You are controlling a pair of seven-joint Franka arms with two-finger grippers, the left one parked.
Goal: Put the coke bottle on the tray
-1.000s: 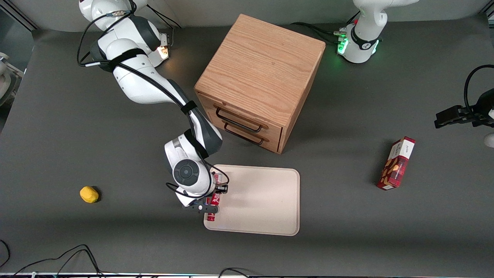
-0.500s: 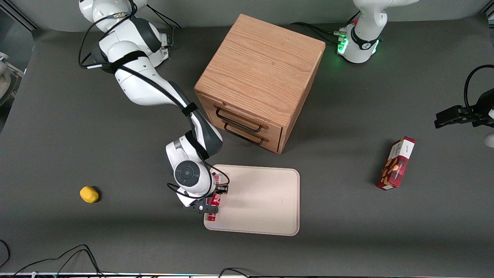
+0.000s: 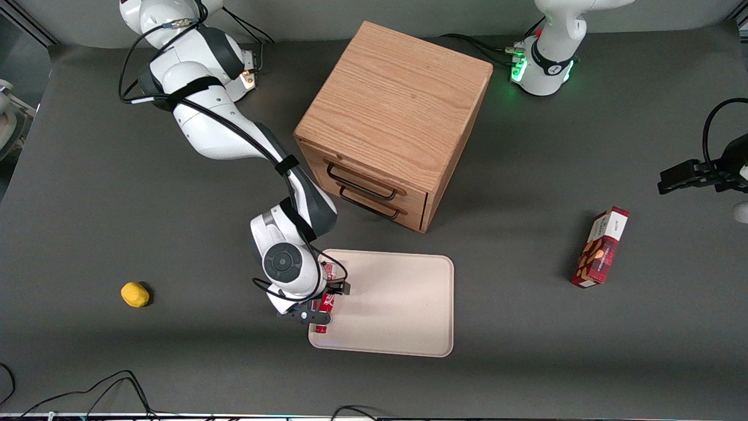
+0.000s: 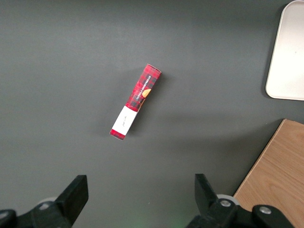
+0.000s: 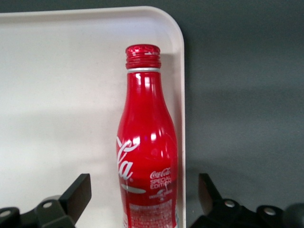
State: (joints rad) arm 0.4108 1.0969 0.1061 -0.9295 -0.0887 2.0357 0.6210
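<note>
The coke bottle (image 5: 149, 152), red with white script, lies on its side on the beige tray (image 5: 61, 95), along the tray's rim at the working arm's end. In the front view the bottle (image 3: 325, 302) shows partly under my wrist, its cap end pointing toward the front camera, on the tray (image 3: 397, 304). My right gripper (image 3: 327, 303) hovers over the bottle's lower body. In the right wrist view the gripper (image 5: 145, 192) is open, with one finger on each side of the bottle and a gap on both sides. One finger is over the tray, the other over the table.
A wooden two-drawer cabinet (image 3: 397, 117) stands just farther from the front camera than the tray. A red snack box (image 3: 602, 248) lies toward the parked arm's end, also in the left wrist view (image 4: 135, 102). A yellow lump (image 3: 135, 294) lies toward the working arm's end.
The gripper's fingers have spread apart and let go of the bottle. The bottle stays lying on the tray by the rim. The arm has hardly moved.
</note>
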